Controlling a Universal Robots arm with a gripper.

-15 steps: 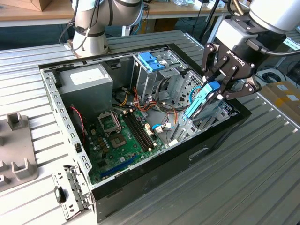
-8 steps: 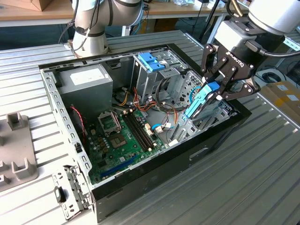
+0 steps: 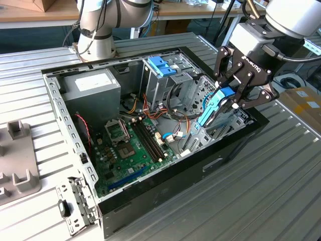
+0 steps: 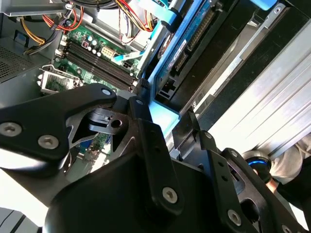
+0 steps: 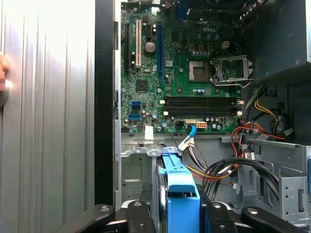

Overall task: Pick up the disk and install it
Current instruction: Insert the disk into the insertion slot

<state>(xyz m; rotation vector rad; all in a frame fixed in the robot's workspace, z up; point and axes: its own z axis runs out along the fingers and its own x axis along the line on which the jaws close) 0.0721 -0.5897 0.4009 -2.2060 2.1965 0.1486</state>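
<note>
Exterior view has the ribbed silvery metal table (image 3: pixel 271 191) carrying a big open black-and-grey sheet-metal computer case (image 3: pixel 54 100) lying on its side. A glossy green circuit-board motherboard (image 3: pixel 131 150) sits flat on the floor of it.

Over the case's end at the exterior view's right hangs the disk (image 3: pixel 210 109), a flat slab in a smooth blue plastic carrier. It's edge-on and tilted, with its lower end down among the perforated grey steel bay walls. Can't tell if it touches them.

The black linkage-style gripper (image 3: pixel 228 98) is pinching it by the upper end of the carrier, one finger on each side.

So I'd say pickup's done and we're mid-install, with the disk not seated. My guess is this bit calls for squaring the carrier with the bay rails and avoiding the loose red and yellow wires (image 3: pixel 143 106) nearby.
</note>
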